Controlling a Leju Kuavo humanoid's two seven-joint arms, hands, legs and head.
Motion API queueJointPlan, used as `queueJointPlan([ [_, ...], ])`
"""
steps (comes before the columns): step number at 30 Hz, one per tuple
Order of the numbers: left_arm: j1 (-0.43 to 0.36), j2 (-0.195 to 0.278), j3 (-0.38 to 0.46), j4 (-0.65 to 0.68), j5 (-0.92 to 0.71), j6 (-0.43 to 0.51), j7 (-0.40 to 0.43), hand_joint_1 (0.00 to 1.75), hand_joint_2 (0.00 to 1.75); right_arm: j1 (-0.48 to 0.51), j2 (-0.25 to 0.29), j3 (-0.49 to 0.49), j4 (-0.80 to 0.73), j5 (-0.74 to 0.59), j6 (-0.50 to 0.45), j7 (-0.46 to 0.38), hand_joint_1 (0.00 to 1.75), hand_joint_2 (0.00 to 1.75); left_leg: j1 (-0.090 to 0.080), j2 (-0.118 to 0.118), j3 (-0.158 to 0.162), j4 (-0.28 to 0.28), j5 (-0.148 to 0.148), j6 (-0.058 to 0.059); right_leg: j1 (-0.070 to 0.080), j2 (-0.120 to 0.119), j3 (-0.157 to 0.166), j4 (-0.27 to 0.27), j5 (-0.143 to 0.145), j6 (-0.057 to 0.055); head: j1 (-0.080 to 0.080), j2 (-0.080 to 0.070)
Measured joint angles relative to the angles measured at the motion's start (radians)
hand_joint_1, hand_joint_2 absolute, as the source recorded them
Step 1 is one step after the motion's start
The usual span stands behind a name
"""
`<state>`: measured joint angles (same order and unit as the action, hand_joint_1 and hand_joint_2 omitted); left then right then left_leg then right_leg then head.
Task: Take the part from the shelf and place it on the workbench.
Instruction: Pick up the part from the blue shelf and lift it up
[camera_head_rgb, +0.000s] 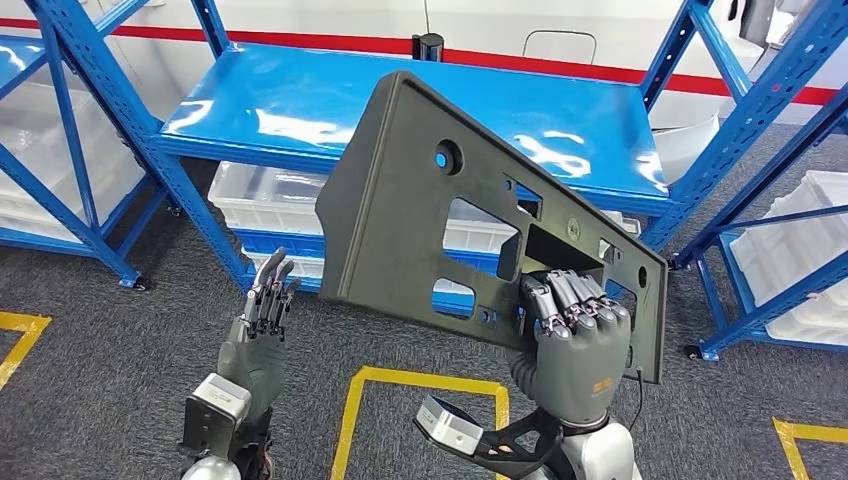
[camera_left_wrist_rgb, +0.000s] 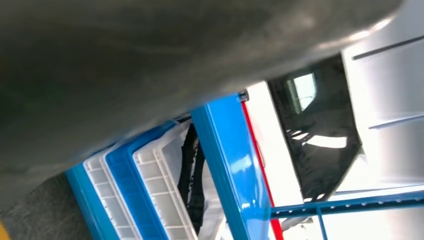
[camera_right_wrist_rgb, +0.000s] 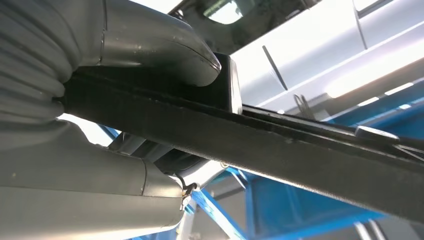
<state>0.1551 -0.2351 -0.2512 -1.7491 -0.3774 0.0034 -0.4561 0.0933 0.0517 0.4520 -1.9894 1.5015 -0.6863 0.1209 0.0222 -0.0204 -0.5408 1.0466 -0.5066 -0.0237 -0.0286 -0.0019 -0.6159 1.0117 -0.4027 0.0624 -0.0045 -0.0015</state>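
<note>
Head view: part (camera_head_rgb: 420, 200), a dark flat panel with cut-outs, is up in the air in front of the shelf (camera_head_rgb: 300, 100), clear of its blue deck and tilted, one corner high toward the shelf's middle. The right hand (camera_head_rgb: 572, 335) grips the part at its lower edge, fingers hooked through a cut-out. The left hand (camera_head_rgb: 262, 325) stands below the part's other end, fingers straight and apart, holding nothing and not touching the part. White bins (camera_head_rgb: 262, 195) sit on the level under the deck. No workbench is to be seen.

Left wrist view: a blurred grey mass lies close to the lens; beyond it are the shelf's blue deck, seen sideways, and the white bins (camera_left_wrist_rgb: 160, 200) beside it.

Right wrist view: the right hand (camera_right_wrist_rgb: 90, 100) is clamped on the part (camera_right_wrist_rgb: 300, 150), seen edge-on, thumb on one face and fingers on the other.

Judgement: the taking step looks done, and the carry is in hand. Next the robot would need to turn from the shelf toward the workbench, keeping the one-handed grip firm, since the long panel hangs well out from the hand and could swing or slip; the left hand could steady the free end.
</note>
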Motion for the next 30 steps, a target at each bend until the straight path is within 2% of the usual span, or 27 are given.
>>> queueJointPlan([
  [1,0.000,0.000,0.001,0.000,0.000,0.000,0.001,0.00,0.00,0.001,0.000,0.000,0.000,0.000,0.000,0.000,1.75,1.75,-0.001,0.002,-0.009,-0.002,0.006,0.012,-0.002,0.001,-0.006,0.001,0.004,0.008,0.002,0.000],
  [2,0.000,0.000,0.001,0.000,0.000,0.000,0.001,0.00,0.00,0.002,0.000,0.000,0.000,-0.002,0.000,0.000,1.75,1.75,-0.004,0.003,-0.018,-0.002,0.015,0.026,-0.004,0.002,-0.017,0.010,-0.006,0.011,0.003,0.000],
  [3,-0.001,-0.001,0.001,0.000,-0.001,0.000,0.002,0.00,0.00,0.003,-0.001,-0.001,0.000,-0.004,0.000,0.000,1.75,1.75,-0.005,0.005,-0.030,-0.004,0.025,0.039,-0.004,0.002,-0.032,0.036,-0.030,0.008,0.005,0.000],
  [4,-0.001,-0.001,0.002,0.000,-0.001,0.000,0.003,0.00,0.00,0.003,-0.001,-0.001,0.000,-0.005,0.000,0.000,1.75,1.75,-0.006,0.007,-0.044,-0.005,0.037,0.050,-0.004,0.002,-0.053,0.083,-0.068,0.000,0.007,0.000],
  [6,0.000,-0.001,0.003,-0.001,-0.003,0.000,0.004,0.00,0.00,0.003,-0.002,-0.002,0.000,-0.007,0.000,0.001,1.75,1.75,-0.011,0.009,-0.076,-0.005,0.061,0.061,0.001,0.002,-0.095,0.216,-0.149,-0.012,0.010,0.000],
  [7,0.001,-0.001,0.003,0.000,-0.005,0.000,0.004,0.00,0.00,0.004,-0.003,-0.002,0.000,-0.007,0.000,0.002,1.75,1.75,-0.014,0.010,-0.092,-0.004,0.073,0.062,0.004,0.002,-0.105,0.270,-0.169,-0.011,0.010,0.000],
  [8,0.001,-0.001,0.004,0.000,-0.006,0.000,0.004,0.00,0.00,0.004,-0.004,-0.002,0.000,-0.007,0.000,0.002,1.75,1.75,-0.017,0.011,-0.108,-0.004,0.085,0.063,0.006,0.002,-0.099,0.293,-0.171,-0.007,0.010,0.000],
  [9,0.001,-0.001,0.004,0.000,-0.008,0.001,0.004,0.00,0.00,0.005,-0.004,-0.002,0.000,-0.007,0.000,0.003,1.75,1.75,-0.020,0.011,-0.122,-0.004,0.096,0.063,0.009,0.002,-0.074,0.280,-0.158,-0.002,0.010,0.000],
  [10,0.001,-0.001,0.004,0.000,-0.008,0.001,0.004,0.00,0.00,0.004,-0.004,-0.002,0.000,-0.007,0.000,0.003,1.75,1.75,-0.022,0.012,-0.135,-0.004,0.108,0.062,0.014,0.002,-0.030,0.232,-0.140,0.000,0.010,0.000],
  [12,0.001,-0.001,0.004,-0.002,-0.009,0.001,0.004,0.00,0.00,0.003,-0.004,-0.002,-0.001,-0.007,0.000,0.003,1.75,1.75,-0.025,0.012,-0.152,-0.003,0.128,0.057,0.027,0.000,0.085,0.083,-0.130,-0.012,0.009,0.000],
  [13,0.001,-0.001,0.004,-0.002,-0.009,0.001,0.004,0.00,0.00,0.003,-0.004,-0.002,-0.002,-0.007,0.000,0.003,1.75,1.75,-0.026,0.013,-0.155,-0.005,0.138,0.053,0.032,-0.001,0.124,0.024,-0.133,-0.020,0.009,0.000],
  [14,0.001,-0.001,0.004,-0.003,-0.009,0.002,0.004,0.00,0.00,0.003,-0.004,-0.002,-0.003,-0.007,0.000,0.003,1.75,1.75,-0.026,0.014,-0.155,-0.007,0.147,0.048,0.037,-0.002,0.144,-0.012,-0.139,-0.028,0.011,0.000],
  [15,0.001,-0.001,0.004,-0.004,-0.009,0.002,0.004,0.00,0.00,0.003,-0.004,-0.002,-0.003,-0.007,0.000,0.003,1.75,1.75,-0.026,0.015,-0.154,-0.012,0.155,0.042,0.039,-0.002,0.146,-0.025,-0.139,-0.032,0.012,0.000],
  [16,0.002,-0.001,0.004,-0.004,-0.010,0.002,0.005,0.00,0.00,0.004,-0.003,-0.002,-0.003,-0.008,0.000,0.003,1.75,1.75,-0.025,0.016,-0.153,-0.017,0.162,0.035,0.034,-0.001,0.139,-0.029,-0.129,-0.038,0.013,0.000],
  [17,0.002,-0.001,0.004,-0.004,-0.010,0.003,0.005,0.00,0.00,0.003,-0.003,-0.003,-0.003,-0.010,0.000,0.002,1.75,1.75,-0.024,0.017,-0.156,-0.015,0.157,0.029,0.030,0.000,0.136,-0.033,-0.120,-0.045,0.014,0.000],
  [18,0.003,-0.001,0.005,-0.005,-0.011,0.004,0.005,0.00,0.00,0.004,-0.003,-0.003,-0.003,-0.014,0.000,0.001,1.75,1.75,-0.023,0.016,-0.163,0.001,0.134,0.024,0.024,-0.001,0.130,-0.038,-0.109,-0.053,0.012,0.000],
  [19,0.004,-0.001,0.005,-0.005,-0.012,0.005,0.005,0.00,0.00,0.005,-0.003,-0.003,-0.003,-0.018,0.000,-0.001,1.75,1.75,-0.021,0.016,-0.174,0.035,0.095,0.018,0.018,-0.001,0.124,-0.041,-0.097,-0.058,0.009,0.000],
  [21,0.006,0.000,0.006,-0.005,-0.015,0.008,0.005,0.00,0.00,0.008,-0.003,-0.005,-0.003,-0.031,0.000,-0.011,1.75,1.75,-0.015,0.016,-0.206,0.154,0.000,0.008,0.017,-0.002,0.110,-0.040,-0.082,-0.063,0.006,0.000],
  [22,0.008,0.000,0.006,-0.005,-0.016,0.008,0.005,0.00,0.00,0.010,-0.003,-0.006,-0.003,-0.043,0.000,-0.019,1.75,1.75,-0.012,0.017,-0.217,0.212,-0.025,0.002,0.017,-0.003,0.103,-0.039,-0.075,-0.061,0.006,0.000],
  [23,0.010,0.000,0.007,-0.005,-0.017,0.009,0.005,0.00,0.00,0.013,-0.003,-0.007,-0.004,-0.059,0.000,-0.030,1.75,1.75,-0.008,0.017,-0.215,0.243,-0.029,-0.003,0.016,-0.003,0.096,-0.037,-0.068,-0.058,0.005,0.000],
  [24,0.011,0.000,0.007,-0.005,-0.017,0.010,0.005,0.00,0.00,0.015,-0.003,-0.008,-0.005,-0.078,0.000,-0.042,1.75,1.75,-0.004,0.017,-0.193,0.236,-0.016,-0.007,0.014,-0.003,0.090,-0.035,-0.063,-0.054,0.006,0.000],
  [25,0.012,0.001,0.008,-0.005,-0.017,0.010,0.005,0.00,0.00,0.017,-0.003,-0.009,-0.007,-0.097,0.000,-0.056,1.75,1.75,0.001,0.017,-0.152,0.190,0.007,-0.012,0.011,-0.003,0.083,-0.030,-0.059,-0.051,0.005,0.000],
  [26,0.011,0.001,0.008,-0.005,-0.018,0.011,0.005,0.00,0.00,0.019,-0.003,-0.011,-0.010,-0.114,0.000,-0.070,1.75,1.75,0.005,0.016,-0.103,0.122,0.021,-0.017,0.008,-0.002,0.078,-0.024,-0.058,-0.048,0.005,0.000],
  [27,0.011,0.001,0.008,-0.004,-0.018,0.012,0.005,0.00,0.00,0.020,-0.003,-0.012,-0.013,-0.128,0.000,-0.081,1.75,1.75,0.006,0.010,-0.061,0.064,0.030,-0.018,0.007,-0.001,0.068,-0.018,-0.058,-0.043,0.004,0.000],
  [28,0.012,0.001,0.008,-0.004,-0.018,0.012,0.005,0.00,0.00,0.021,-0.003,-0.014,-0.016,-0.138,0.000,-0.090,1.75,1.75,0.007,0.004,-0.035,0.023,0.032,-0.016,0.009,0.000,0.061,-0.012,-0.057,-0.037,0.004,0.000],
  [30,0.013,0.001,0.009,-0.004,-0.018,0.013,0.006,0.00,0.00,0.023,-0.003,-0.017,-0.022,-0.150,0.000,-0.103,1.75,1.75,0.003,-0.004,-0.028,0.005,0.028,0.000,0.012,0.006,0.051,-0.007,-0.053,-0.023,0.004,0.000],
])
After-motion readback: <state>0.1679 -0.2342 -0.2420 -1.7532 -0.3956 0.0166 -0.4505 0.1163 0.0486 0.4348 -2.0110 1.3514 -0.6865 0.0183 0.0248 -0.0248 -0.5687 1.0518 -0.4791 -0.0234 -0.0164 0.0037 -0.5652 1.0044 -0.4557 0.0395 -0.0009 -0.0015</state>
